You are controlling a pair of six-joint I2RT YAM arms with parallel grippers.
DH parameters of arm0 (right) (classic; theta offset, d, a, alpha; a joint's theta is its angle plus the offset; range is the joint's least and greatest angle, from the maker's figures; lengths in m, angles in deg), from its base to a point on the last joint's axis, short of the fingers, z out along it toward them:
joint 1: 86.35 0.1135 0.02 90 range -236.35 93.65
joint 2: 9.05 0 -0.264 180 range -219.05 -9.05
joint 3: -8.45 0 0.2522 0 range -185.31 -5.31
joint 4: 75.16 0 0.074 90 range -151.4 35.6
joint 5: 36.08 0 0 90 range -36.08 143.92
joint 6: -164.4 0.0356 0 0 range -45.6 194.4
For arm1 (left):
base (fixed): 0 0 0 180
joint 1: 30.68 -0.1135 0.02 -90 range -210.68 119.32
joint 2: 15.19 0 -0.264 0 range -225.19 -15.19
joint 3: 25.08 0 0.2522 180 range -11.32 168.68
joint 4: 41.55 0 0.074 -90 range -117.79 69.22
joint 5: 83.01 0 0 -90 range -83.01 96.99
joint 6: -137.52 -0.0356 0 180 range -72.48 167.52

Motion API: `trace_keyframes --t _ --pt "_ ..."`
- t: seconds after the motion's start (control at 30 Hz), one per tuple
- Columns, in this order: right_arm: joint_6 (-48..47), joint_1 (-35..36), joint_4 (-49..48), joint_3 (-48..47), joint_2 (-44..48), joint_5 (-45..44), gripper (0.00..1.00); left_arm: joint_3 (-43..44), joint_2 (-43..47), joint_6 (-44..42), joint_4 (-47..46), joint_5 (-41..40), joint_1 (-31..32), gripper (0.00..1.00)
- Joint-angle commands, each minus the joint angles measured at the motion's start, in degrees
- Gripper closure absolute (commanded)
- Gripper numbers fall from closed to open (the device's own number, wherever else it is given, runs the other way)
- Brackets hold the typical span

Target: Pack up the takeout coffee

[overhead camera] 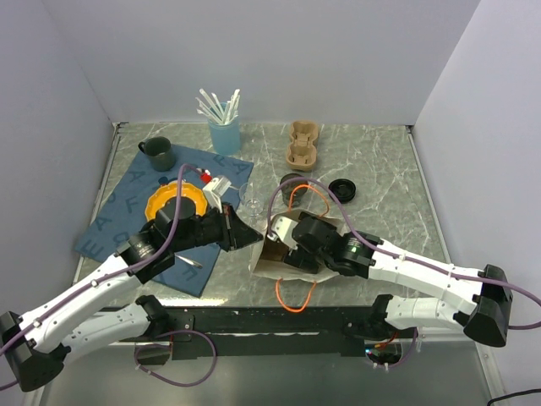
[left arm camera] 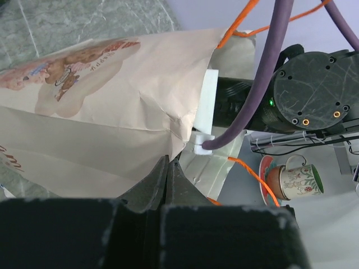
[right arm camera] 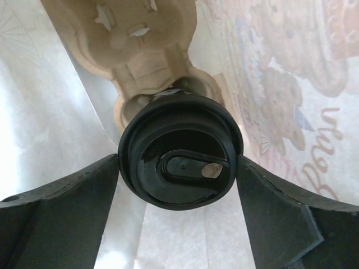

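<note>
The takeout coffee (right arm camera: 179, 151), a black cup with a round black lid, is inside the brown paper bag (overhead camera: 260, 264). It sits at a pocket of a cardboard cup carrier (right arm camera: 134, 39) that is also in the bag. My right gripper (right arm camera: 178, 162) reaches into the bag, and its fingers press both sides of the lid. In the top view the cup is hidden by the right wrist (overhead camera: 317, 241). My left gripper (left arm camera: 168, 163) is shut on the bag's (left arm camera: 101, 112) rim edge, holding the mouth at the bag's left side (overhead camera: 252, 237).
On the blue mat (overhead camera: 118, 216) are a dark green mug (overhead camera: 158, 153) and an orange plate (overhead camera: 173, 203); a clear glass (overhead camera: 251, 200) is just right of the mat. Behind stand a blue cup of straws (overhead camera: 223, 131), a second cardboard carrier (overhead camera: 302, 144), an open dark cup (overhead camera: 293, 184) and a loose black lid (overhead camera: 341, 188).
</note>
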Motion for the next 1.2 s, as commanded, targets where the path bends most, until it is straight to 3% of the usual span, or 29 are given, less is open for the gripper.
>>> trace_keyframes --t 0.0,0.87,1.17 --pt "1.27 -0.57 0.38 -3.74 2.14 2.3 0.12 4.78 -1.08 0.16 1.89 -0.63 0.15 0.99" --pt "-1.28 -0.57 4.95 -9.97 3.72 9.86 0.21 19.36 -9.34 2.53 17.1 -8.01 -0.03 0.99" --pt "-0.75 -0.66 6.27 -13.84 1.97 11.62 0.21 20.07 -11.27 3.15 18.6 -9.6 -0.82 0.96"
